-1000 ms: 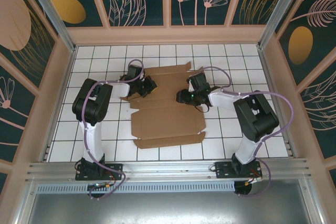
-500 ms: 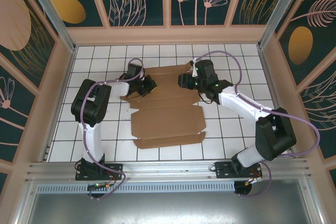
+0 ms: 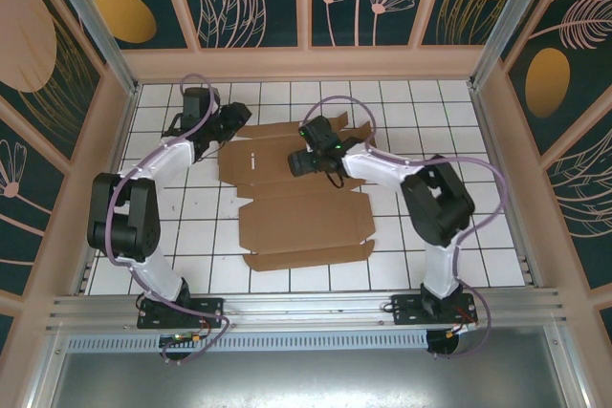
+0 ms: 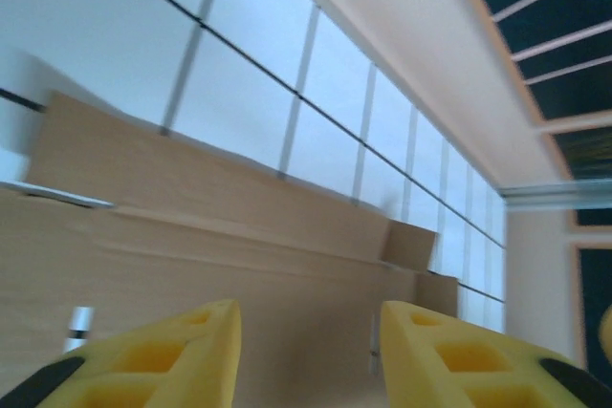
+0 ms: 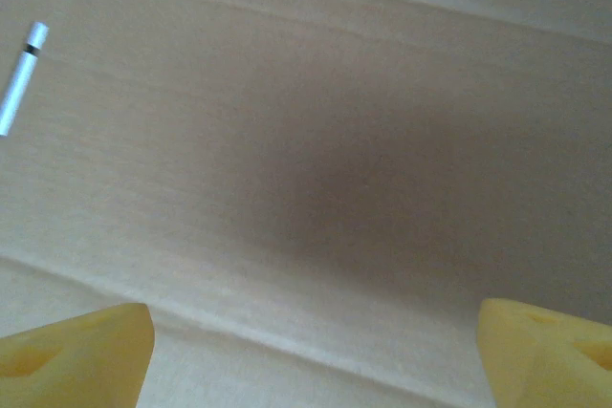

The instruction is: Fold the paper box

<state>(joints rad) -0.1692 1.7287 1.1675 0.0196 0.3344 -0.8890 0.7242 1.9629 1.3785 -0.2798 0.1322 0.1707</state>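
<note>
From the top external camera, the paper box [image 3: 306, 222] is lying flat and unfolded on the tiled table [image 3: 421, 236], mid-table. The left gripper [image 3: 239, 119] is hanging at the sheet's 11 o'clock corner. The right gripper [image 3: 296, 161] is hovering over the panel toward 12 o'clock, pointing to 9 o'clock.

From the left wrist camera, the left gripper [image 4: 306, 370] is showing its yellow fingers [image 4: 143, 360] moderately parted with nothing between them. The paper box [image 4: 239, 255] is spreading beneath, with a long edge flap [image 4: 220, 179] running toward 4 o'clock against the white tiles.

From the right wrist camera, the right gripper [image 5: 311, 360] is standing wide, its tips at 7 and 5 o'clock, gripping nothing. The cardboard is sitting close below, creases crossing it and a slit [image 5: 19, 78] showing at 10 o'clock. The picture is soft, but the tips are not touching the sheet.

The sheet is looking light and thin, stiff across panels but ready to hinge along its creases, and smooth enough to slide on the tiles. The best hold is probably a free flap edge, pinched near a crease while the other claw is pressing the neighbouring panel down.
</note>
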